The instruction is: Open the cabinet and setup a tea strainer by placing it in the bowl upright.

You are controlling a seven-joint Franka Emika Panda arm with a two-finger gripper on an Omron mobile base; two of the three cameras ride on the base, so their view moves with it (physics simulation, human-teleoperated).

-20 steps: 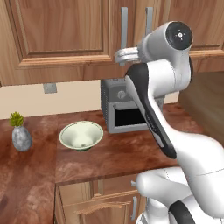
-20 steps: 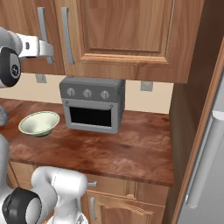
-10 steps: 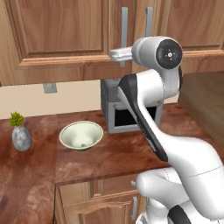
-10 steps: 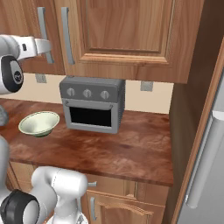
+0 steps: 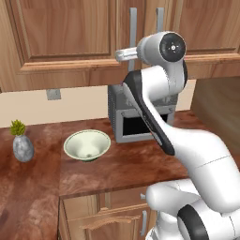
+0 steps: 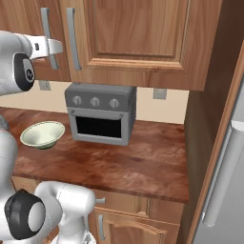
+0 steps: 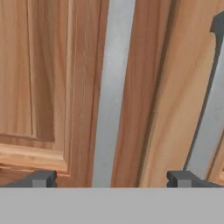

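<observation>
Since a second ago the arm has swung its wrist left toward the wall cabinets, and the claw (image 7: 111, 177) now sits spread wide, its two dark tips either side of the cabinet (image 5: 65, 37)'s grey bar handle (image 7: 111, 87) at centre frame, not touching it. Lower left on the table (image 5: 117, 164), the bowl (image 5: 87, 145) stands left of the toaster oven (image 6: 101, 113), the grey vase (image 5: 22, 146) further left.

A white robot arm (image 5: 164, 108) reaches up toward a closed brown wooden cabinet (image 5: 70, 37), its wrist beside a long grey bar handle (image 5: 133, 28). Below, on the reddish-brown surface (image 5: 42, 178), a pale green bowl (image 5: 87, 145) sits between a grey vase with a plant (image 5: 22, 143) and a grey toaster oven (image 5: 129, 117).
</observation>
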